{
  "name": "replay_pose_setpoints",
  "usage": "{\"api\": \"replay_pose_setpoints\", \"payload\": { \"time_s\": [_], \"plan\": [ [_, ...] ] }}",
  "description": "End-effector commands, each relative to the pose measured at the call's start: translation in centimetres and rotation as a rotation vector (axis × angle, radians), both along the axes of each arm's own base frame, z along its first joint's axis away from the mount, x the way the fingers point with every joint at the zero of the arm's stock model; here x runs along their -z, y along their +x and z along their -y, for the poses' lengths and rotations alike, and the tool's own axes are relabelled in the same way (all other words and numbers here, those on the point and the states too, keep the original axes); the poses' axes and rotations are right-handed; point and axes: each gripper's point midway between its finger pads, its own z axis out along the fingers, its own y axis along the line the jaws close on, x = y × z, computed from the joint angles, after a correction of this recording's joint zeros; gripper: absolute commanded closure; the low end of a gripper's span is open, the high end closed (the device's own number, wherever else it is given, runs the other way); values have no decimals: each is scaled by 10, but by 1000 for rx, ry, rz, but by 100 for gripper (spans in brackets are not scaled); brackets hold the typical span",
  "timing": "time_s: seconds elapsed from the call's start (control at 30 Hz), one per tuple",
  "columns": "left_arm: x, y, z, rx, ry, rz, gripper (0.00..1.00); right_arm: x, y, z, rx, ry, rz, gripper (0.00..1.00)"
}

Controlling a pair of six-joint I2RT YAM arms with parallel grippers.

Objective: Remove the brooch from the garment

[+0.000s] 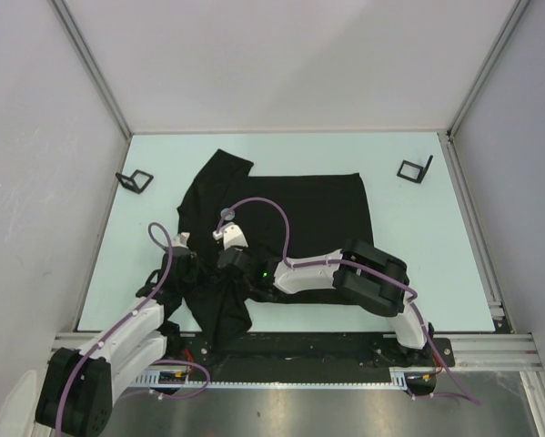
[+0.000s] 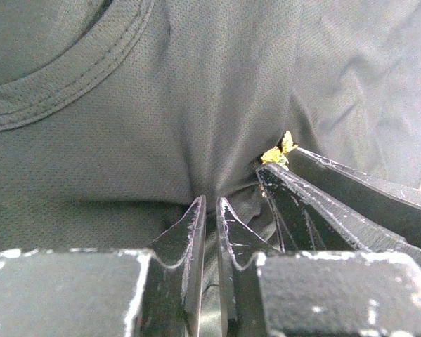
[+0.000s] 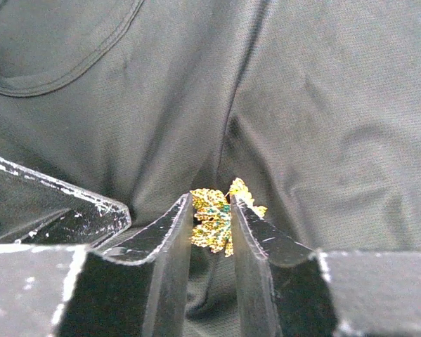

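**Brooch** point(image 3: 211, 219): gold, leaf-shaped, with a green fleck at the centre. It is fixed to a raised fold of the garment point(image 1: 299, 209). In the right wrist view the collar point(image 3: 55, 77) lies at its 10 o'clock. From above the arms hide it.

**Garment:** black T-shirt, spread over the middle of the bench point(image 1: 418, 273) and bunched toward its 7 o'clock corner, where both arms meet.

**Left jaws:** clenched on a pinch of cloth just beside the brooch, which shows at their 1 o'clock.

**Right jaws:** closing about the brooch, one at each flank and apparently touching both.

**Step in hand (judged):** drawing the brooch free of the cloth.

**Handling notes:**
- The right grip should sit on metal only, with no cloth caught between.
- The left pinch serves as an anchor and should hold the fold taut and low.
- The pull should be slow and follow the pin's own line, away from the anchor.
- Cloth that tents and follows the pull suggests the fastening has not let go, and hauling harder would be the wrong answer.

**Risks:** the small ornament slipping out sideways, and snagged fabric.
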Motion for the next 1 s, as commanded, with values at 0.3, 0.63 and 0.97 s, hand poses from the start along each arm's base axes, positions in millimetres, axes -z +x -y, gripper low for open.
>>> {"api": "replay_pose_setpoints", "payload": {
  "time_s": [0.3,0.63,0.97],
  "plan": [
    [-20,8,14,140,12,50,80,-42,8,7,104,191,1,72],
    [-20,11,31,206,-59,31,68,-50,6,16,103,255,-32,72],
    [-15,21,30,169,-83,19,70,-43,3,11,62,274,-69,71]
  ]
}}
